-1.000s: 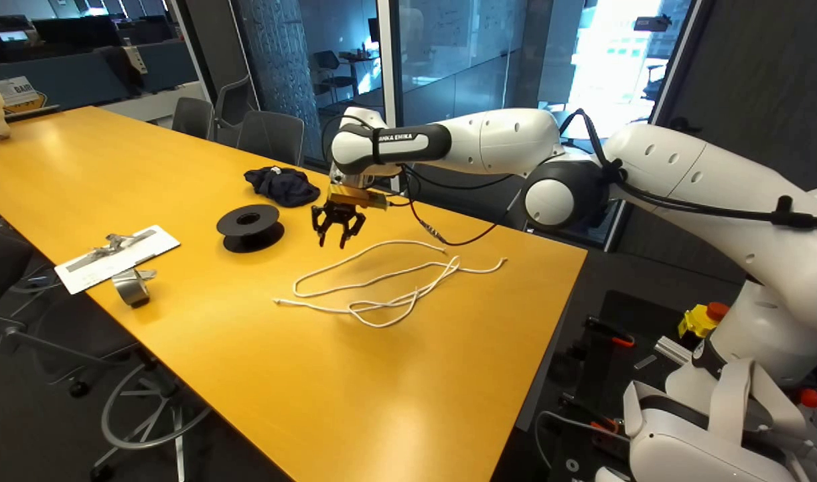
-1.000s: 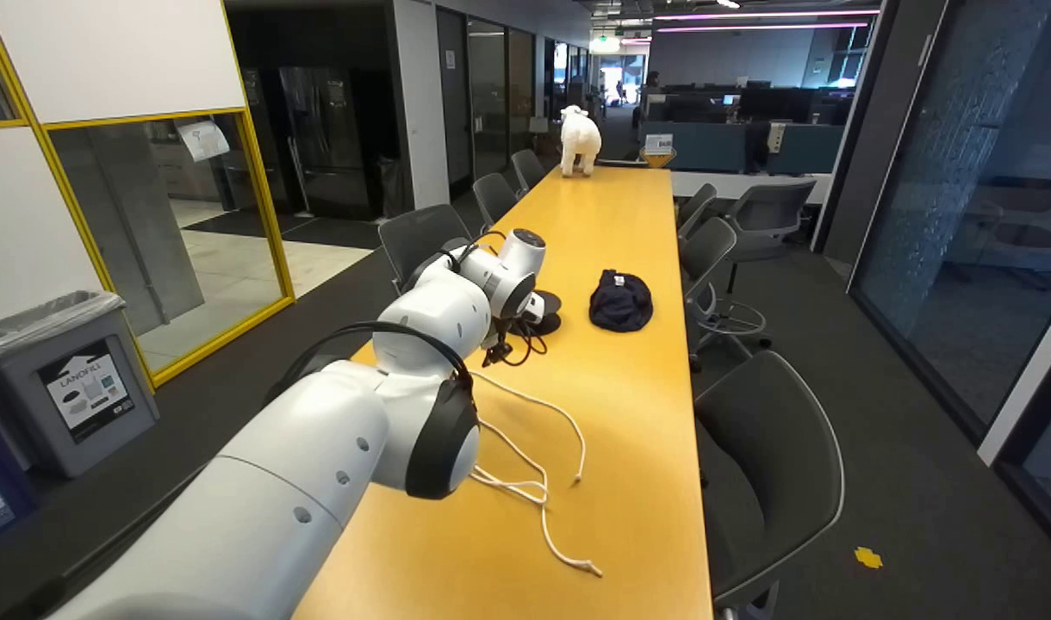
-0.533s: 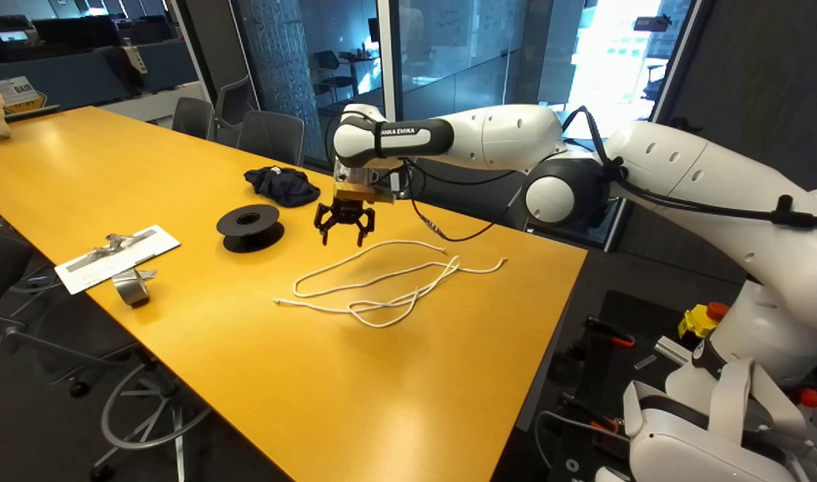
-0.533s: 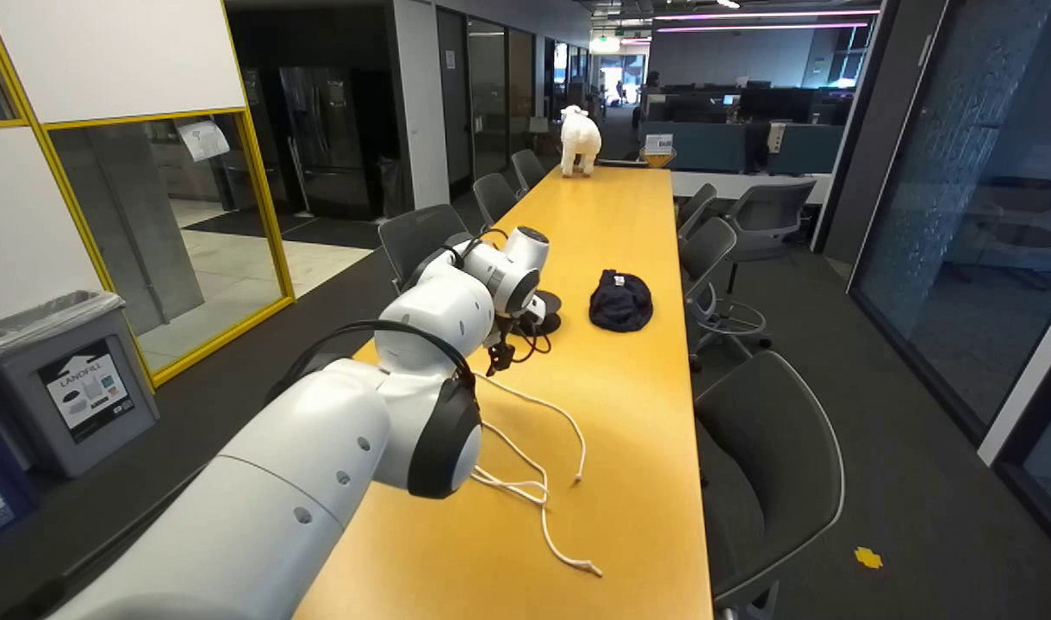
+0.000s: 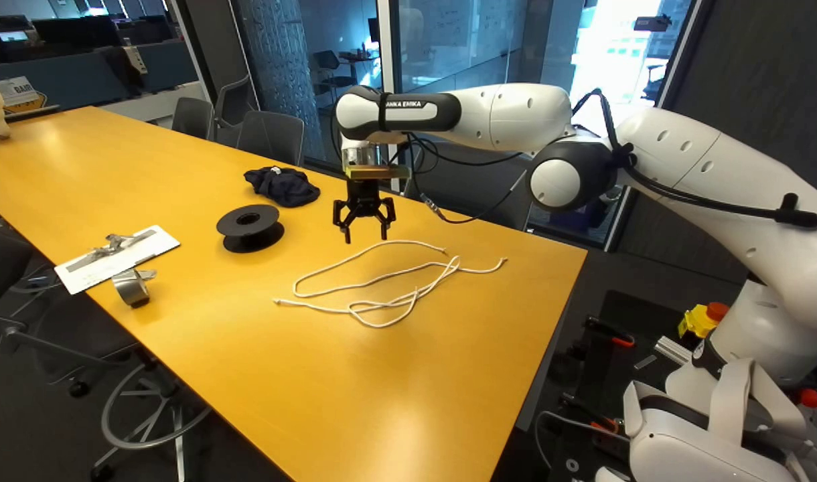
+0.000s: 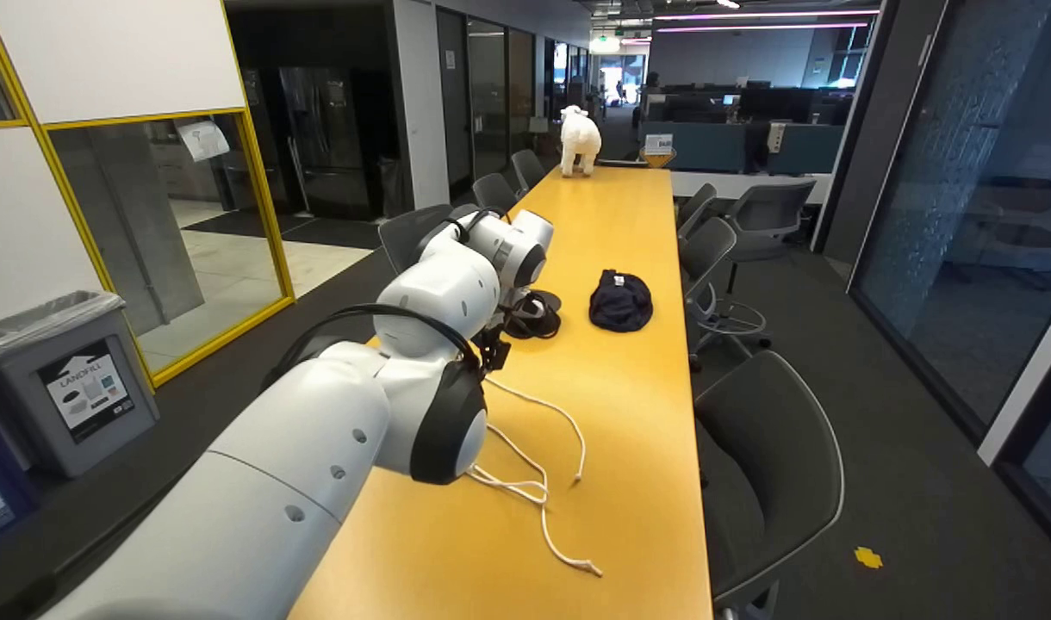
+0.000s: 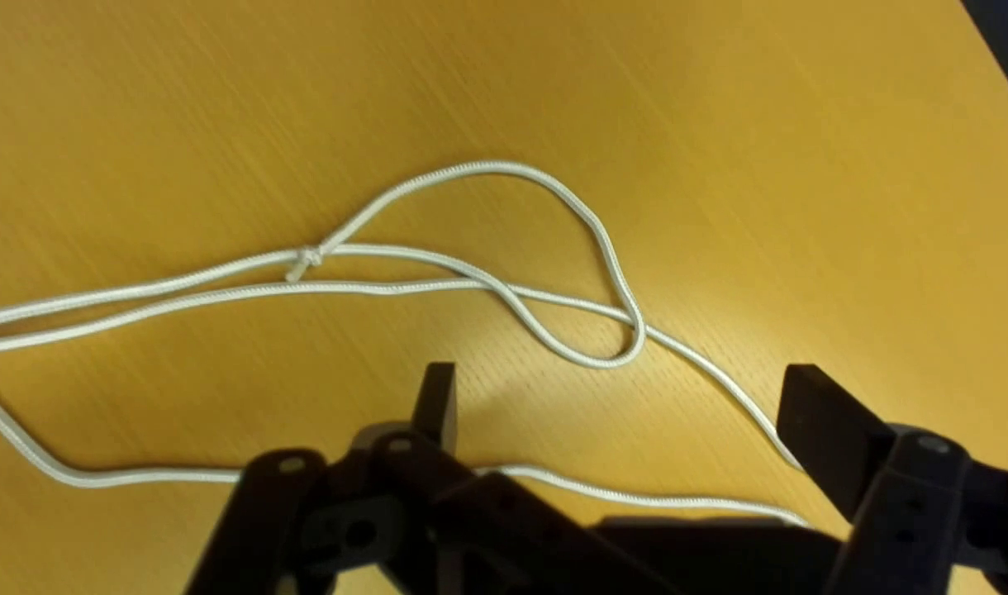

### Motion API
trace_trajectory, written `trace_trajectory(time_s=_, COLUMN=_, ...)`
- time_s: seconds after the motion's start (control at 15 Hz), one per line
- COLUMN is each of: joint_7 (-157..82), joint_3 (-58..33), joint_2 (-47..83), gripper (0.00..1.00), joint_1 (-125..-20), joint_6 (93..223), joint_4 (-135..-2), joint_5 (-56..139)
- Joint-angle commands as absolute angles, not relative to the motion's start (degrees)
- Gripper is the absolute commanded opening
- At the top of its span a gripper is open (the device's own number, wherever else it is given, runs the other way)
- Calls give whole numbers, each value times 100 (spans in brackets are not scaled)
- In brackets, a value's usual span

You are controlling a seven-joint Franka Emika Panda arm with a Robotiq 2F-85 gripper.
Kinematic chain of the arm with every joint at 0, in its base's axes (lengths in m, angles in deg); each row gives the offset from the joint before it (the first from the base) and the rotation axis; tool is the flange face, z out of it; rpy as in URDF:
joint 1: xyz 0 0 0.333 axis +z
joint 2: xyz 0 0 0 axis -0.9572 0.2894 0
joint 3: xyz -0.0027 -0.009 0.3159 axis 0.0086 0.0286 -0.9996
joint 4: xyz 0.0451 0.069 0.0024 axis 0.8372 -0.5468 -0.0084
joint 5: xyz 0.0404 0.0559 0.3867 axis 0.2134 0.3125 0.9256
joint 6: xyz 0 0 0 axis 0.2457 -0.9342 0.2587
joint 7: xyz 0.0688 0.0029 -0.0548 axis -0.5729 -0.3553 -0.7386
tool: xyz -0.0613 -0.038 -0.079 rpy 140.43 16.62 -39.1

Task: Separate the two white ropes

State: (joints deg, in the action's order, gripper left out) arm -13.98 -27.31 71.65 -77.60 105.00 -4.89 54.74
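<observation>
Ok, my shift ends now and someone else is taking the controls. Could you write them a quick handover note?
Gripper: open, holding nothing, above the table.
Two white ropes: lying on the table, strands crossing in several spots; which strand belongs to which rope is hard to tell.
Done: no separation visible.
Left: work one rope clear of the other, probably starting at the crossings.

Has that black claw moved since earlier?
Yes. In an exterior view the claw has shifted towards the picture's right, farther from the black spool.

White ropes [image 7: 496,285] crossing in loops on tabletop [image 7: 223,124]; knotted end [image 7: 308,258] left of centre; jaws spread apart.
</observation>
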Motion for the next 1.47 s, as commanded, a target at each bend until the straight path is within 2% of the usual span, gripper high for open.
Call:
trace_trajectory(time_s=0.0, joint_7=-1499, joint_3=-2694, joint_2=7049, gripper=100, joint_1=-7686, joint_6=10027, joint_4=-560, joint_5=5372)
trace_trajectory(time_s=0.53, joint_7=-827, joint_3=-2023, joint_2=7110, gripper=100, joint_1=-7890, joint_6=10518, joint_4=-501, joint_5=4787)
trace_trajectory(time_s=0.87, joint_7=-542, joint_3=-1955, joint_2=7175, gripper=100, joint_1=-8220, joint_6=10474, joint_4=-738, joint_5=4908)
trace_trajectory(time_s=1.4, joint_7=-445, joint_3=-2162, joint_2=6699, gripper=100, joint_1=-8270, joint_6=11016, joint_4=-2258, joint_5=5213)
